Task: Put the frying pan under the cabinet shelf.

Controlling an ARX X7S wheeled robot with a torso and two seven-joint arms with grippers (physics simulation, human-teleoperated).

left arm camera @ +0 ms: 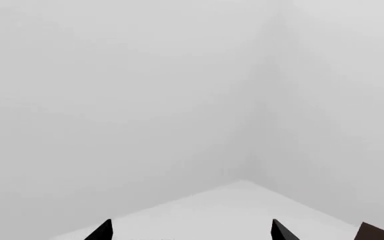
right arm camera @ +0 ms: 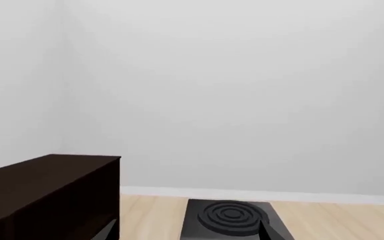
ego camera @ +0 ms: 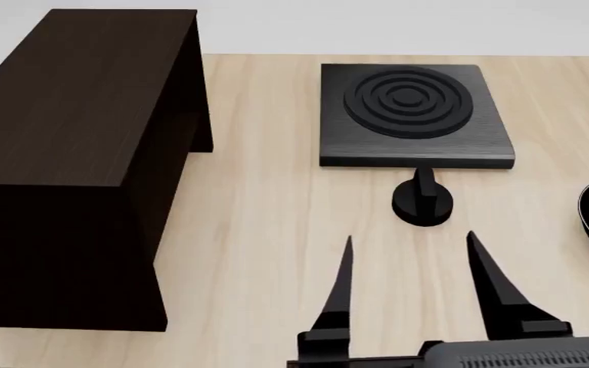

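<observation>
Right gripper: I see fingers spread, empty.
Frying pan: far right.
Cabinet shelf: far left.

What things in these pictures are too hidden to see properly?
- Head view: what looks like the frying pan is cut off by the right edge, and no handle shows.
- Head view: the space under the cabinet shelf is hidden by its own top and side panel.
- Head view: the small black object before the stove plate is too plain to identify.
- Left wrist view: only the left gripper fingertips, blank wall and a dark brown corner show.
</observation>
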